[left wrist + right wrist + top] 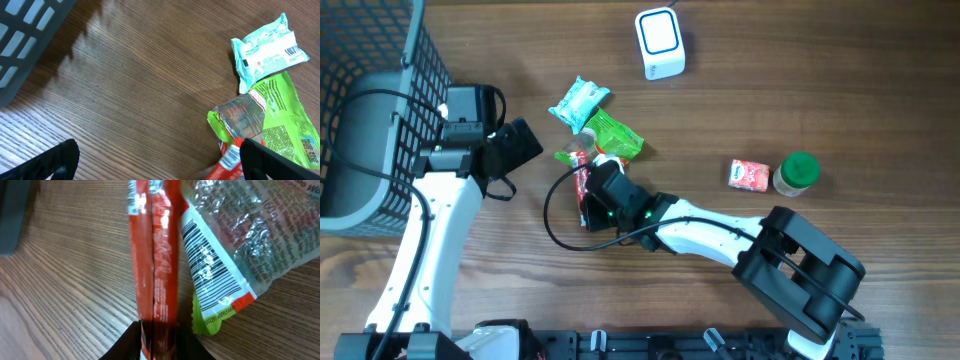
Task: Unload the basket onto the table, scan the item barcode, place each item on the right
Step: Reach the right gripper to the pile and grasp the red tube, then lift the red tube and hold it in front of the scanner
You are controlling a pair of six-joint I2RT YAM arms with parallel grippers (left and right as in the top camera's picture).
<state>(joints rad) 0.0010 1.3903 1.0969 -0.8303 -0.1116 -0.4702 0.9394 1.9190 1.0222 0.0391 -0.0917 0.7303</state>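
A long red packet (155, 265) lies on the wooden table, and my right gripper (161, 342) is closing on its near end, one dark finger on each side. In the overhead view the red packet (583, 183) sits just below a green packet (616, 136), with the right gripper (588, 203) on it. The white scanner (660, 43) stands at the back of the table. My left gripper (160, 167) hangs open over bare wood, its right finger (270, 160) beside the red packet (225, 165). In the overhead view the left gripper (523, 143) is left of the pile.
A teal packet (580, 100) lies behind the green one. A green and silver wrapper with a barcode (215, 275) touches the red packet's right side. A pink packet (748, 175) and a green-lidded jar (797, 172) stand to the right. A dark wire basket (370, 110) fills the left edge.
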